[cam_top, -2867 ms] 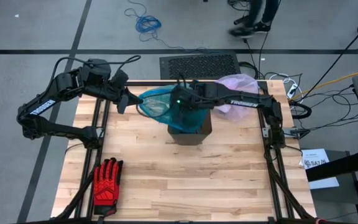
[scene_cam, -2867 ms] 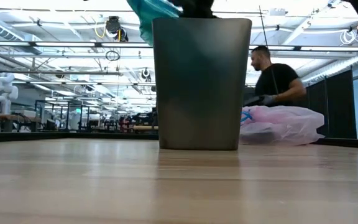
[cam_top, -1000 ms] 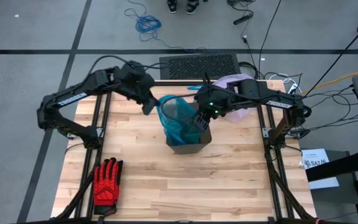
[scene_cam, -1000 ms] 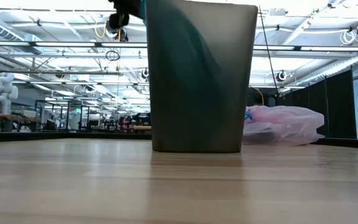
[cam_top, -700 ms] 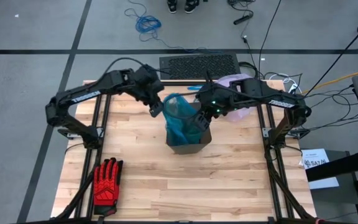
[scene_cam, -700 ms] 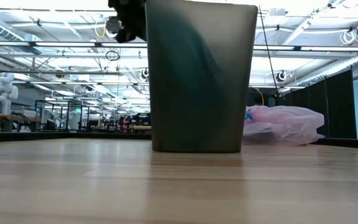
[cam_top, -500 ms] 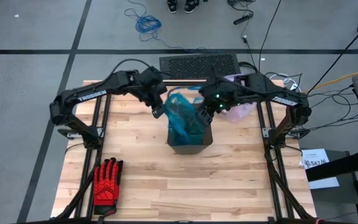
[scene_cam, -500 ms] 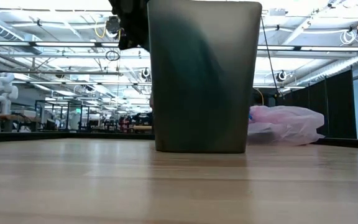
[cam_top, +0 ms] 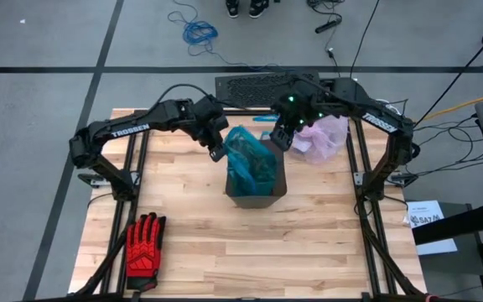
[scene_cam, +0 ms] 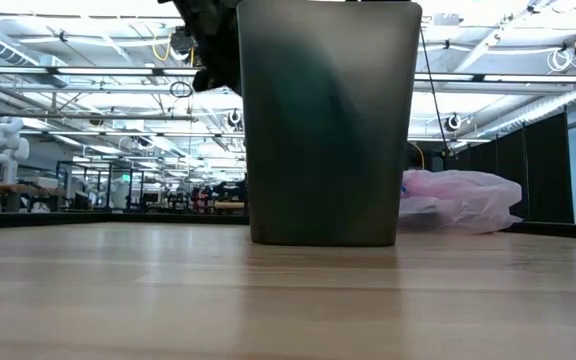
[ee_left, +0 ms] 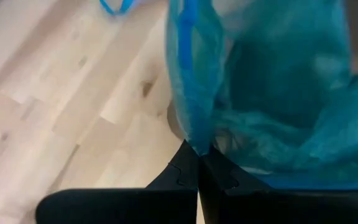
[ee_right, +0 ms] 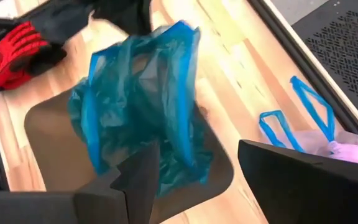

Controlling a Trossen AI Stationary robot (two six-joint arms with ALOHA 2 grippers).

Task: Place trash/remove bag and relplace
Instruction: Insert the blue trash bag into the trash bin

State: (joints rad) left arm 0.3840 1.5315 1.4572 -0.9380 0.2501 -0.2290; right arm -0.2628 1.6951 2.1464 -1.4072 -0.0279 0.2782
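A dark bin (cam_top: 257, 199) stands at the table's middle, toward the far edge. A crinkly teal-blue plastic bag (cam_top: 250, 159) sits in its mouth and rises above the rim. My left gripper (cam_top: 218, 152) is at the bin's far left corner, shut on this teal bag. My right gripper (cam_top: 280, 139) hangs open above the bin's far right corner, with nothing between its fingers. The pale pink bag (cam_top: 324, 138) lies bunched on the table at the far right, beside the bin. The trash is out of view. My left gripper pinches the teal bag's upper edge (ee_left: 194, 142) on the bag's left side, between its two fingertips (ee_left: 185, 171). The fingers slant down from the table's far left. The film is gathered into a bunched fold there. The bag's lower part hangs in the bin.
A red-and-black work glove (cam_top: 143, 246) lies at the near left corner. The pink bag's blue drawstring loops (ee_right: 291, 118) rest on the wood between the bin and the table's far edge. Bare wood lies in front of the bin (scene_cam: 328, 130).
My left gripper has come down and toward the bin, carrying the teal bag's edge, still shut. My right gripper has drawn out of the bin's mouth toward the far edge, now open. The teal bag's mouth has narrowed and bunched over the bin.
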